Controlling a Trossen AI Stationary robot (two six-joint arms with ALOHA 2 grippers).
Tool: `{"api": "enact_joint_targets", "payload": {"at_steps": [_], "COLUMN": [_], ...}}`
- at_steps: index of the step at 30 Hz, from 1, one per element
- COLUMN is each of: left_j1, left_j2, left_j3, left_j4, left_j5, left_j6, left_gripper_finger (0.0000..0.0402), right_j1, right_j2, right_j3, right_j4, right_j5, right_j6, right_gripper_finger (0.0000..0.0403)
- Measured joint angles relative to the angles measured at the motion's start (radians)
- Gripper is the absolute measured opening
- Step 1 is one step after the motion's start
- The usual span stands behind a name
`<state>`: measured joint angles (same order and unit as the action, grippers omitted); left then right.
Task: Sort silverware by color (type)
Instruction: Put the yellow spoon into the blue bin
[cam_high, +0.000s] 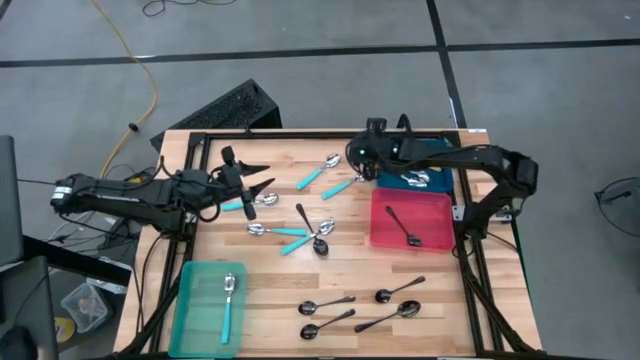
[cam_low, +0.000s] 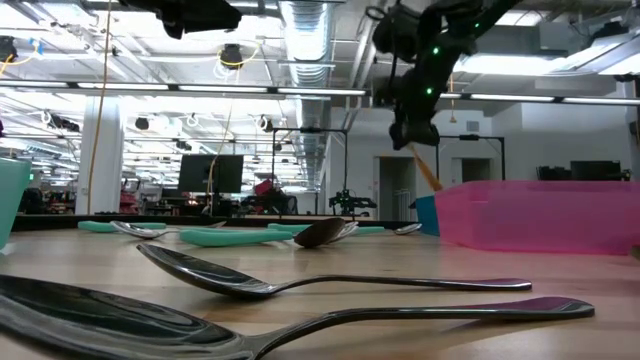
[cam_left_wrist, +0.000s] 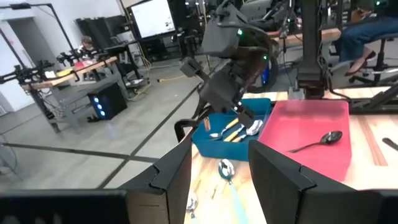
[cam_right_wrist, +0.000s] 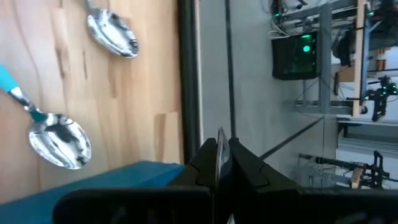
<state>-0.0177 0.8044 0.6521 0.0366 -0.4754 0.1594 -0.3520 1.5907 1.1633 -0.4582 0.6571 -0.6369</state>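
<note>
The right gripper (cam_high: 372, 168) hangs over the far left corner of the blue bin (cam_high: 440, 150) at the far right of the table (cam_high: 270, 290), its fingers pinched narrow on an orange-handled spoon (cam_low: 426, 168); in the low view the orange handle slants down out of the fingers, and in the right wrist view a thin metal edge shows between the fingers (cam_right_wrist: 245, 163). The blue bin already holds several orange-handled spoons (cam_left_wrist: 239, 129). Just near of it sits the pink bin (cam_high: 412, 220) with one dark metal spoon (cam_high: 404, 227) inside.

The left gripper (cam_high: 250, 180) hovers over the far left part of the table, jaws standing apart with nothing between them, above a teal-handled spoon (cam_high: 250, 202). Two more teal-handled spoons (cam_high: 320, 174) lie at the far middle, just left of the right gripper, and two others lie crossed with a dark spoon at the table's centre (cam_high: 305, 235). The teal bin (cam_high: 190, 300) at the near left holds one teal-handled spoon (cam_high: 228, 300). Four dark metal spoons (cam_high: 360, 305) lie loose on the near middle of the table.
</note>
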Motion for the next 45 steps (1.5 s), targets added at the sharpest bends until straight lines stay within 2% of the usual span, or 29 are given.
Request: {"api": "enact_joint_targets", "payload": {"at_steps": [7, 16, 26, 36, 42, 45], "left_j1": [0.0, 0.0, 0.0, 0.0, 0.0, 0.0], "left_j2": [-0.009, -0.009, -0.009, -0.009, -0.009, -0.009], "left_j3": [0.0, 0.0, 0.0, 0.0, 0.0, 0.0], "left_j4": [-0.031, -0.048, -0.047, -0.095, -0.088, -0.087], "left_j5": [0.0, 0.033, 0.048, 0.048, 0.048, 0.055], "left_j6": [0.0, 0.01, 0.019, 0.015, 0.019, 0.015], "left_gripper_finger": [0.0146, 0.0146, 0.0146, 0.0146, 0.0146, 0.0146], "right_j1": [-0.007, -0.036, -0.064, -0.131, -0.173, -0.202], "right_j2": [0.066, 0.054, 0.048, -0.002, -0.055, -0.071], "right_j3": [0.0, 0.0, 0.0, -0.065, -0.121, -0.145], "right_j4": [0.001, -0.011, -0.104, -0.248, -0.234, -0.189], "right_j5": [0.005, 0.002, -0.002, -0.011, -0.182, -0.204], "right_j6": [0.008, 0.037, 0.068, 0.235, 0.263, 0.259], "right_gripper_finger": [0.0035, 0.0035, 0.0035, 0.0035, 0.0035, 0.0035]}}
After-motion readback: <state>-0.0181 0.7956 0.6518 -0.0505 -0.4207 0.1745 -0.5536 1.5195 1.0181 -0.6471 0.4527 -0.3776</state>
